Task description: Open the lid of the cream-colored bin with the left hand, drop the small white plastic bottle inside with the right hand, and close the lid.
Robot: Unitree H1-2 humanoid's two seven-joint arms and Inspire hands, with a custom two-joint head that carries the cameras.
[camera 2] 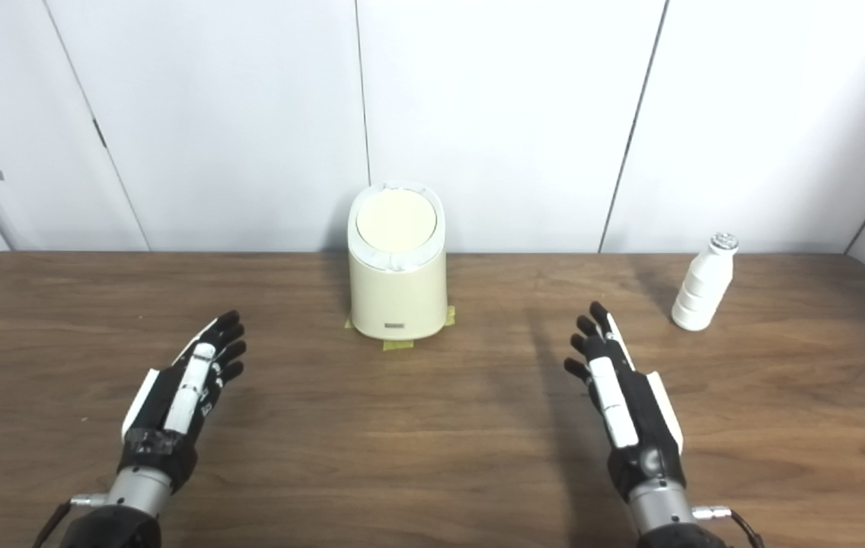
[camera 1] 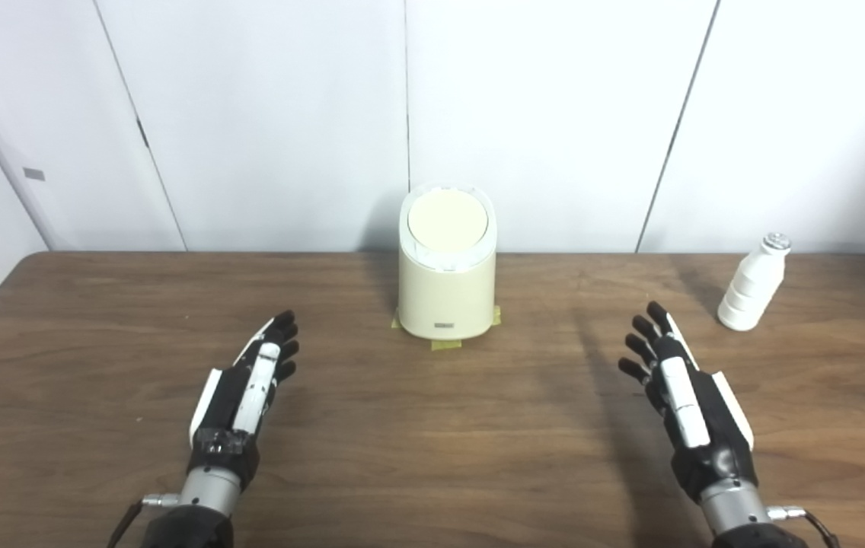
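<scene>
The cream-colored bin (camera 1: 446,293) stands at the back middle of the table, its round lid (camera 1: 448,221) down. A small white plastic bottle (camera 1: 752,283) stands upright at the back right. My left hand (camera 1: 250,380) hovers low over the table to the front left of the bin, open, fingers stretched toward it, holding nothing. My right hand (camera 1: 684,396) is open too, front right of the bin and a short way nearer than the bottle, touching neither.
The bin sits on strips of yellow tape (camera 1: 445,344) stuck to the wooden table (camera 1: 432,441). White wall panels (camera 1: 554,114) rise right behind the table's far edge. Bare wood lies between the two hands.
</scene>
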